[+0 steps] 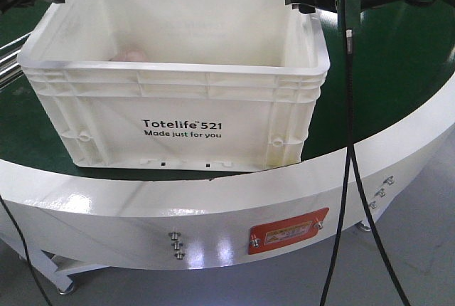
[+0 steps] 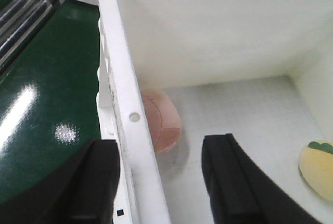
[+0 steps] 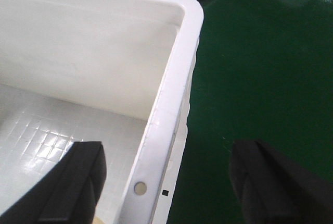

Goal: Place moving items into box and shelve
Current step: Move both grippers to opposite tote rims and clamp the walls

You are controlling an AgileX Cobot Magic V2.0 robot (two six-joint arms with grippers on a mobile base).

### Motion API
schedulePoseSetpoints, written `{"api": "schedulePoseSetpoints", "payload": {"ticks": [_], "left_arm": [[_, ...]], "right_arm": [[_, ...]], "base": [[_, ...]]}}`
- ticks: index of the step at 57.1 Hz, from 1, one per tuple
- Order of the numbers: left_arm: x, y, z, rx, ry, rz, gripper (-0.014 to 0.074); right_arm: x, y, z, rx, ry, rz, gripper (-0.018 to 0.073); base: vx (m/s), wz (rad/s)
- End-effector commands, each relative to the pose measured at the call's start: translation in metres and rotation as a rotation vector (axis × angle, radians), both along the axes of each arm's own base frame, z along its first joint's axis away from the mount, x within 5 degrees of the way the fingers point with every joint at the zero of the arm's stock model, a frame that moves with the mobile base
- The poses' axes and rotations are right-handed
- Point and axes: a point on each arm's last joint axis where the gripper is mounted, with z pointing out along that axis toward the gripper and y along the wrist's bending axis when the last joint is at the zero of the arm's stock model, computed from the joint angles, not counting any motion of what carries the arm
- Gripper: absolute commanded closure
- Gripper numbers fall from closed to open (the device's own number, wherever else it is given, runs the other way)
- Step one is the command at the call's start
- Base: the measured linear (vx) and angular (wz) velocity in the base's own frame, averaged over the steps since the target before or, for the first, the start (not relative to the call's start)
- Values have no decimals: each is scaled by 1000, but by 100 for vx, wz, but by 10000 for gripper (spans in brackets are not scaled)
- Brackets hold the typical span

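With the pink toy (image 2: 161,125) and yellow fruit toy (image 2: 317,169) inside the white crate (image 1: 178,99), the left gripper (image 2: 164,177) and right gripper (image 3: 171,182) straddle its side rims, jaws apart, so clamping and lifting evenly seems next.

1 wht box (image 1: 178,99), 1 pink toy (image 2: 161,125), 1 ylw toy (image 2: 317,169)

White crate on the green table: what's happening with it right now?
Both toys are in the crate: the pink toy against its left wall, the yellow toy on the floor. The left gripper and right gripper are open, fingers straddling opposite side rims, one inside and one outside. Neither has closed yet; the crate sits on the green table. It looks like a two-arm lift is being set up.
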Motion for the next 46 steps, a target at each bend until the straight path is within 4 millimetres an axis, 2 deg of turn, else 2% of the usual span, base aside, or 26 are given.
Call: {"api": "schedulePoseSetpoints", "payload": {"ticks": [1, 9, 16, 23, 34, 46], "left_arm": [[-3, -3, 26, -39, -100, 25, 130], [9, -4, 33, -51, -57, -7, 130], [18, -2, 54, -16, -40, -27, 130], [22, 1, 64, -1, -26, 13, 130], [24, 1, 58, -1, 5, 13, 130], [30, -3, 47, -11, 48, -2, 137]], "right_arm": [[-5, -4, 34, 35, -139, 0, 16], [-5, -4, 33, 24, -138, 1, 16], [-5, -5, 33, 21, -131, 0, 16], [-6, -5, 31, 15, -112, -1, 16], [-5, -7, 40, -37, -71, -12, 24], [10, -6, 58, -71, -10, -35, 62]], "base": [[0, 0], [0, 0], [0, 0], [0, 0], [0, 0], [0, 0]]}}
